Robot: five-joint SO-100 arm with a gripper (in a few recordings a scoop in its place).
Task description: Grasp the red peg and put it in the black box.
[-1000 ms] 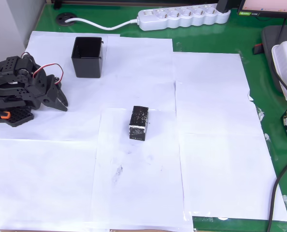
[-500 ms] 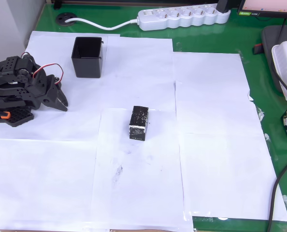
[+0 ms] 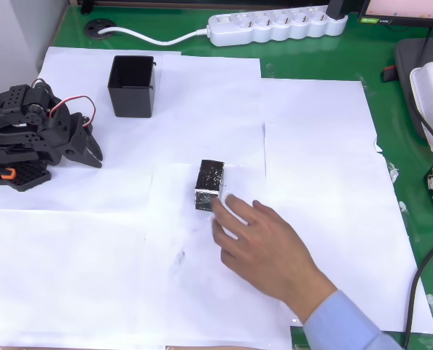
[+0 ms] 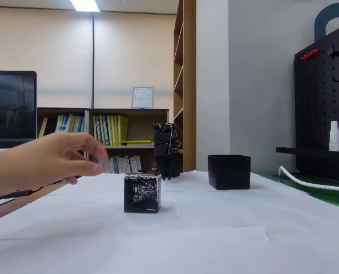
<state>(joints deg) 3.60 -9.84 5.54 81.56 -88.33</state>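
Note:
The red peg is hidden from me. The black box [image 3: 132, 86] [image 4: 229, 171] stands open-topped on the white paper, at the upper left in the overhead view. My gripper [image 3: 95, 155] [image 4: 168, 173] rests low at the left edge of the paper, just below and left of the box, with its dark fingers together and nothing between them.
A person's hand [image 3: 260, 248] [image 4: 49, 160] in a blue sleeve reaches from the lower right to the solid black speckled block [image 3: 209, 185] [image 4: 142, 193] at mid-table; its fingertips are at the block's near corner. A white power strip [image 3: 278, 24] lies on the green mat behind.
A person's hand has come in from the lower right and reached the speckled block. The arm, the box and the block have not moved.

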